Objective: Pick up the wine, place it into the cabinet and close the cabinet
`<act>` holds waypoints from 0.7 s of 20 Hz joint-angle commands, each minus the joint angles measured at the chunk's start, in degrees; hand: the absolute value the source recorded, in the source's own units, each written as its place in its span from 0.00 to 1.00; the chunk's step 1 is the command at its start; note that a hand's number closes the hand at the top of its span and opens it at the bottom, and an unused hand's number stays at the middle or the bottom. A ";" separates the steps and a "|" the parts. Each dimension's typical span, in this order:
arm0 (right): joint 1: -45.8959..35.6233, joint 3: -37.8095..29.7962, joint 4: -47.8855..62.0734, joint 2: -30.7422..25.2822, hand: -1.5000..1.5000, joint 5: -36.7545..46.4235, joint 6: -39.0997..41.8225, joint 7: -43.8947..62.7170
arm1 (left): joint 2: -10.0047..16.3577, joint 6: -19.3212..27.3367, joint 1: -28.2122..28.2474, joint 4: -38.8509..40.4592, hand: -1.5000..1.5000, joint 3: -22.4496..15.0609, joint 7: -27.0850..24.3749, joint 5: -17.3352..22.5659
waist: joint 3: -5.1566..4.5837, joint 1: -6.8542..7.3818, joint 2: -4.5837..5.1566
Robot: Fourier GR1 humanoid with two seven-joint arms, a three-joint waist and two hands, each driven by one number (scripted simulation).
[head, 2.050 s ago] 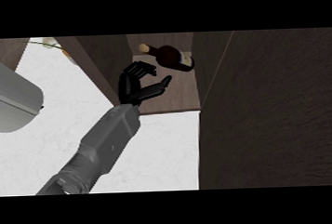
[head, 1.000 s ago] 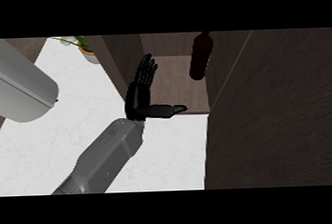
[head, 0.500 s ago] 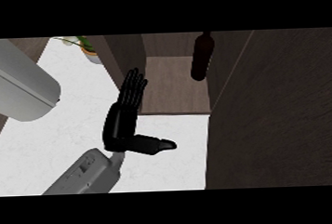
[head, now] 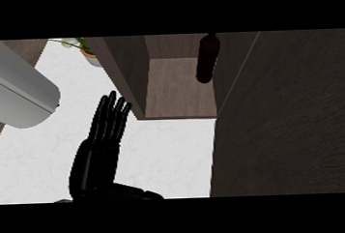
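Observation:
The wine bottle point(head: 207, 56) is dark and stands inside the open cabinet, at the back right of its wooden shelf point(head: 176, 91). No hand touches it. My left hand point(head: 98, 150) is out in front of the cabinet, low and to the left. It is open, its fingers straight and pointing up beside the cabinet's left wall point(head: 127, 67), its thumb lying out to the right. The cabinet door point(head: 290, 124) is swung open, a large dark panel filling the right side. My right hand does not show.
White counter point(head: 173, 152) lies below the cabinet opening. A big pale grey rounded cylinder point(head: 21, 92) crosses the left edge. A small potted plant point(head: 87, 50) stands at the back left.
The left hand has pulled back out of the cabinet toward the lower edge, its fingers straightening. The wine bottle stays inside, standing free of the hand.

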 commanded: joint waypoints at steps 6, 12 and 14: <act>3.73 5.11 -4.30 -7.53 1.00 -4.96 11.06 3.61 | 8.31 0.86 15.45 -12.04 0.00 4.36 -2.91 -1.93 | -0.01 0.22 -0.03; 8.19 14.76 -9.35 -5.79 1.00 -9.58 10.26 11.42 | 11.60 -2.12 23.81 -16.32 0.00 10.28 -5.36 0.41 | -0.09 0.14 -0.05; 7.65 20.48 -10.08 -2.72 1.00 -6.13 8.25 11.87 | 14.40 -4.60 26.54 -19.02 0.00 14.50 -5.41 2.95 | -0.11 0.37 -0.14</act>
